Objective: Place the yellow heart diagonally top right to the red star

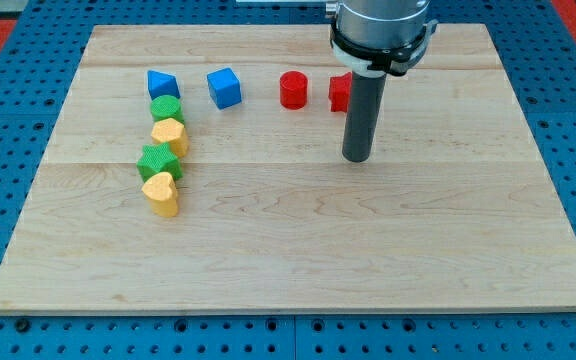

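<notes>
The yellow heart (160, 193) lies at the bottom of a column of blocks on the left of the wooden board (298, 250). A red block (338, 91), probably the red star, sits near the view's top and is partly hidden behind my rod. My tip (356, 158) rests on the board just below that red block and far to the right of the yellow heart. It touches no block.
Above the heart in the column are a green star (157, 160), another yellow block (169, 135), a green block (166, 108) and a blue block (162, 83). A blue cube (224, 87) and a red cylinder (292, 89) stand in the top row.
</notes>
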